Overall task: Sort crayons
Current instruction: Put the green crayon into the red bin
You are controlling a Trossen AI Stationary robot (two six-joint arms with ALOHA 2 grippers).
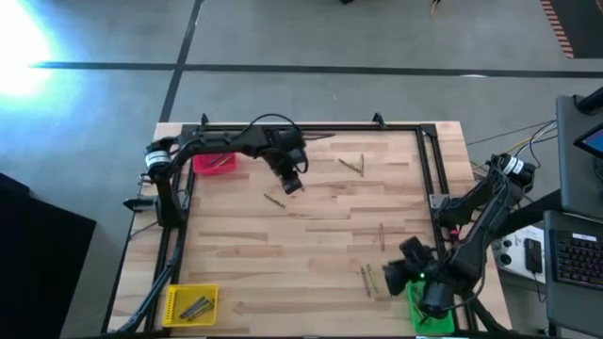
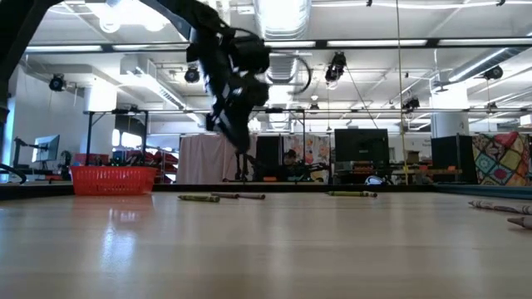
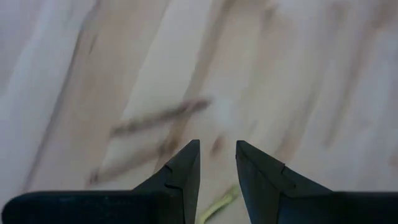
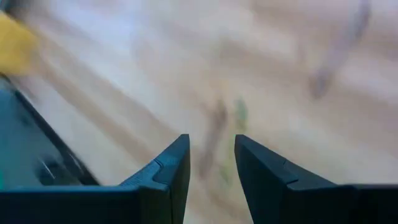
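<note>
Several crayons (image 1: 352, 165) lie scattered on the bench (image 1: 311, 245): a pair near the far edge, one (image 1: 275, 200) just beside the left claw (image 1: 291, 182), one (image 1: 382, 235) right of centre, and a couple (image 1: 366, 280) close to the right claw (image 1: 396, 278). More already lie in the yellow bin (image 1: 190, 303) at the near left corner; the red bin (image 1: 215, 163) sits far left and the green bin (image 1: 429, 311) under the right arm. The left claw hangs above the wood, empty, its fingers parted by a narrow gap, with crayons lying just ahead of them. The right claw is likewise empty and slightly parted over the near-right pair. These sticks look light, stiff and waxy, so they will likely roll or skid if nudged, and could snap under a hard squeeze. Taking one across its middle, fingers square to its length and pressed close to the bench, seems the safest hold.
</note>
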